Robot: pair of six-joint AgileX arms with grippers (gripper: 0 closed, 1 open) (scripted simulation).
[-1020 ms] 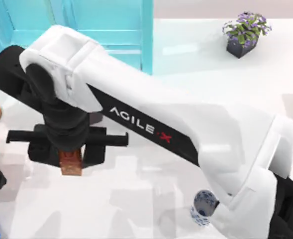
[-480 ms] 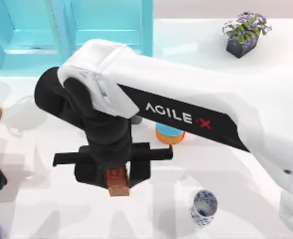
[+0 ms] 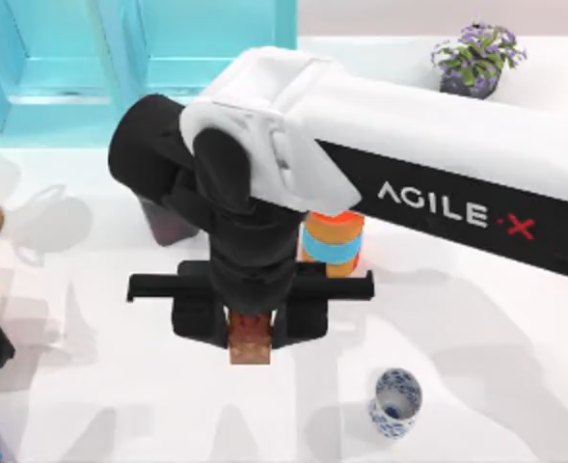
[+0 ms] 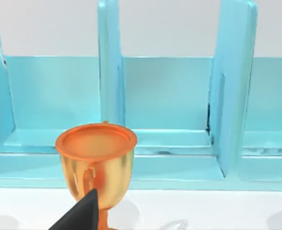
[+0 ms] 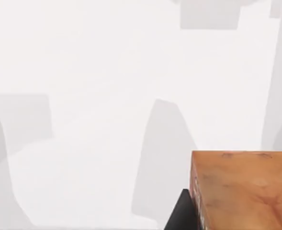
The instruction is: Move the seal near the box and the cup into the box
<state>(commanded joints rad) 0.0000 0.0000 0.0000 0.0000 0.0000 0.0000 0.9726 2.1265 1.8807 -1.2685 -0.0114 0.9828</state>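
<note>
In the top view, the cup [image 3: 395,402] is sitting upright on the table [image 3: 515,318] at about five o'clock from centre, its mouth empty and nothing touching it. It is well apart from the box, so that half of the task is looking untouched.

Just up from it, near the middle, the right gripper [image 3: 250,338] is pinching the seal [image 3: 250,340] between its dark fingers, the reddish-brown block poking out below the jaws. The right wrist view is showing the seal [image 5: 241,189] close against a black finger, with bare white table beyond it; whether the block is hanging clear of the surface or touching it, I cannot tell. It is lying well short of the box, so the seal is being carried, not yet placed.

Behind the gripper, at about one o'clock from it, an orange cylinder [image 3: 332,241] with a blue band is standing partly hidden under the arm.

Farther off, the blue box [image 3: 216,58] is filling the ten-to-twelve o'clock stretch of the table, its compartments open. A potted plant [image 3: 474,63] is sitting at two o'clock.

The left gripper [image 4: 81,215] is waiting at the nine o'clock side, facing the box [image 4: 164,96] and a gold goblet [image 4: 96,160]; whether its fingers are spread, I cannot tell.

Judging from this, neither goal is finished: the seal needs setting down beside the box, then the cup lifting in.
</note>
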